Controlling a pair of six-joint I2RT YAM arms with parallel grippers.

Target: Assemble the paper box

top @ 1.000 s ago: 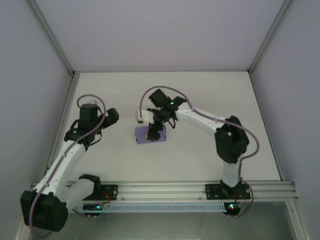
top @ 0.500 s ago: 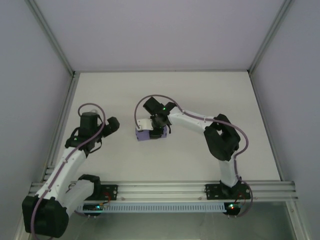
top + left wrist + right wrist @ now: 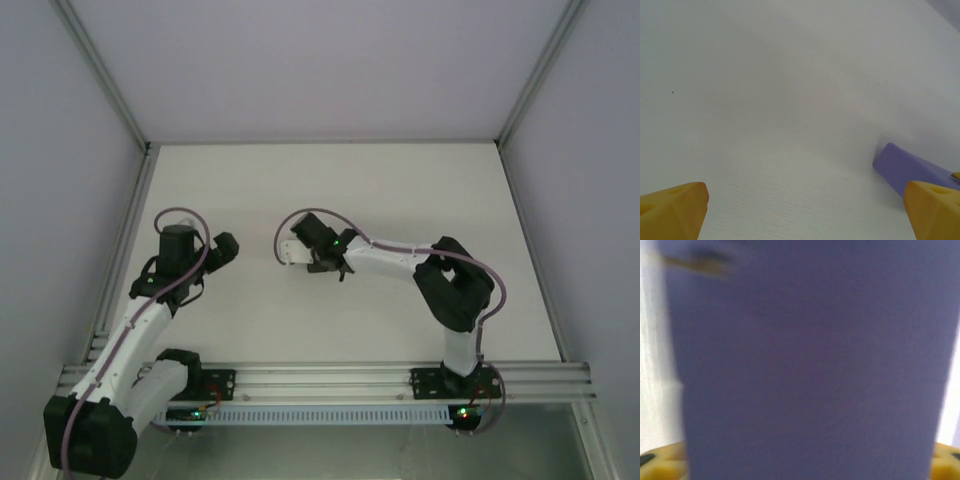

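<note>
Two yellow fingers of the right gripper stand one at each side of the paper box. Its lilac face, blurred and very close, spans the whole gap between them in the right wrist view. We cannot tell whether those fingers press on the paper box or merely flank it, because their inner edges are hidden behind its sides. A faint yellowish smear shows near the far left corner of the paper box, too blurred to name. From above, the right gripper hangs directly over the paper box. The right arm stretches away from it to the right, then bends back to its base at the near edge of the table.

The left gripper is released, and we see its two fingers wide apart with bare table between them. In the left wrist view a corner of the paper box lies on the table, just beyond the finger at the right edge of that view. From above, the left gripper sits to the left of the paper box, apart from it, and the left arm runs back toward the near left.
</note>
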